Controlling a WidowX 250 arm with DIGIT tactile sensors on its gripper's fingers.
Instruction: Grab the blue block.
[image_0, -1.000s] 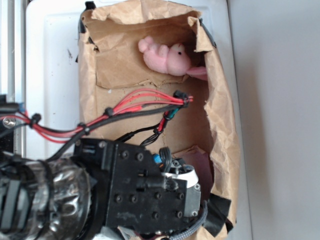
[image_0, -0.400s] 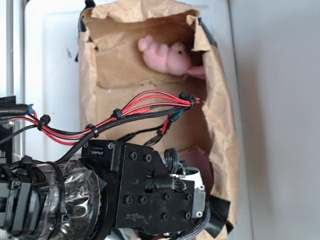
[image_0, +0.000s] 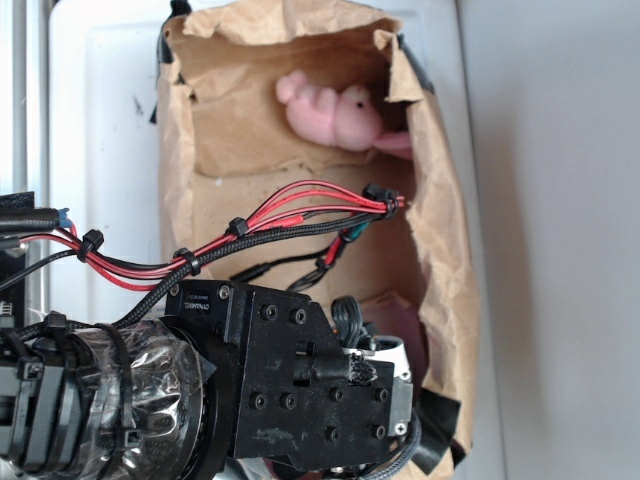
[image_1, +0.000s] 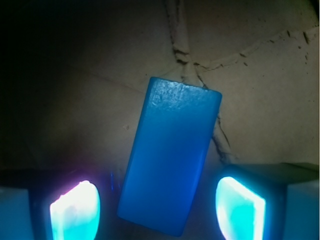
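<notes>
Cardboard (image_0: 300, 130), brown and torn at its rims, is lining a long box on the white surface (image_0: 110, 110) in the exterior view, and the black arm (image_0: 300, 390) is filling the near end of that box, hiding whatever lies under it. Only the wrist view is showing the blue block (image_1: 170, 155): it is lying flat on the creased cardboard floor (image_1: 260, 75), tilted a little clockwise, its near end sitting between the two glowing fingers (image_1: 75, 212) of the gripper (image_1: 157, 210). The fingers are standing apart, one on each side of the block, with a dark gap showing between each pad and the block's long edges; neither is touching it. The exterior view is giving no sight of the block or the fingers at all.

At the far end of the box from the arm, a pink plush toy (image_0: 335, 112) is lying against the cardboard wall, well apart from the gripper. Red and black cables (image_0: 290, 215) are arching over the middle of the box. Beyond the block's far end the floor is lying bare up to a cracked seam, while the ragged cardboard wall (image_0: 445, 250) is rising close beside the arm on its right.
</notes>
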